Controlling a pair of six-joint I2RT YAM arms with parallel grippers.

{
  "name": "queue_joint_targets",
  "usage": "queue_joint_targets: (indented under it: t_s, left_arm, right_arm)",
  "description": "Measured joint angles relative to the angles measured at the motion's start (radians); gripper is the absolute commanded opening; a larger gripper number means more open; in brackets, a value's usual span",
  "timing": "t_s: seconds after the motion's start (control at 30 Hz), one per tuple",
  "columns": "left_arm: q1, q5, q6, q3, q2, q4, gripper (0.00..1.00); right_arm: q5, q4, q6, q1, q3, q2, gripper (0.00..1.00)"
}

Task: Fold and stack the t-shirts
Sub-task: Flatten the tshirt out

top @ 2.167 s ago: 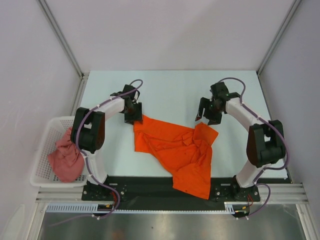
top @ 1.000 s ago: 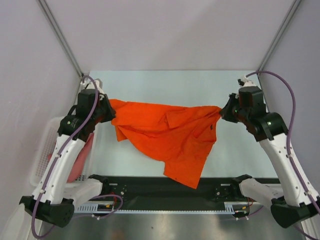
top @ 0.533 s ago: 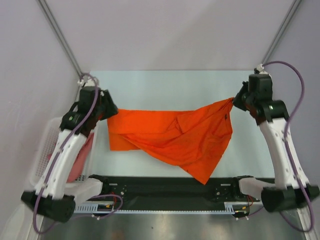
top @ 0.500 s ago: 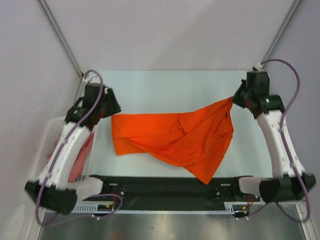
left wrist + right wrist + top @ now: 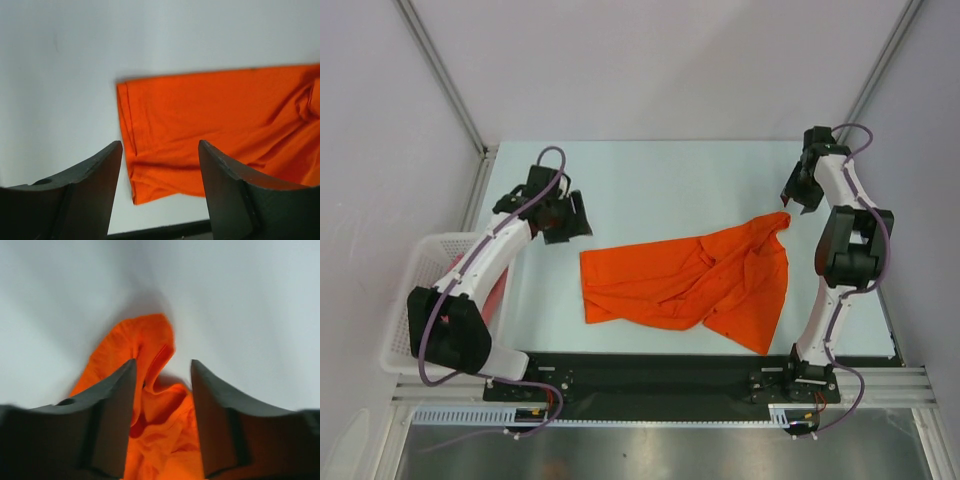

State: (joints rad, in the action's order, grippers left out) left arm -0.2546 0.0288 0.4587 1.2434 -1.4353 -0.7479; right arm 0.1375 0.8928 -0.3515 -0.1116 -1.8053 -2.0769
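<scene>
The bright orange t-shirt lies crumpled and spread across the middle of the table, one corner drawn out toward the far right. My left gripper is open and empty, above the table just beyond the shirt's left edge. In the left wrist view the shirt lies below my open left gripper. My right gripper is open, just beyond the shirt's far right corner. The right wrist view shows that corner under my open right gripper. Only a sliver of the salmon-pink t-shirt shows behind the left arm.
A white lattice basket hangs at the table's left edge and holds the pink shirt. A black strip runs along the near edge between the arm bases. Grey walls and metal posts close in the table.
Both grippers held the orange shirt stretched in the air between them. They have let go, and the shirt now lies on the table. Both arms have dropped low toward the far side.
</scene>
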Motion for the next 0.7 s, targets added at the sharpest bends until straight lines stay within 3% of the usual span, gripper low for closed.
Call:
queue_joint_targets:
  t_s: [0.2,0.43,0.7]
  left_arm:
    - [-0.034,0.080,0.040,-0.184,-0.005,0.012,0.61]
    - [-0.069,0.100,0.204,-0.380,0.150,0.027,0.43]
    - [-0.069,0.107,0.355,-0.471,0.181,0.055,0.51]
  right_arm:
    - [-0.004,0.015,0.014,0.063,0.154,0.193,0.59]
    - [-0.092,0.014,0.014,0.233,0.439,0.506,0.59]
    - [-0.173,0.018,-0.005,0.270,0.620,0.652,0.59]
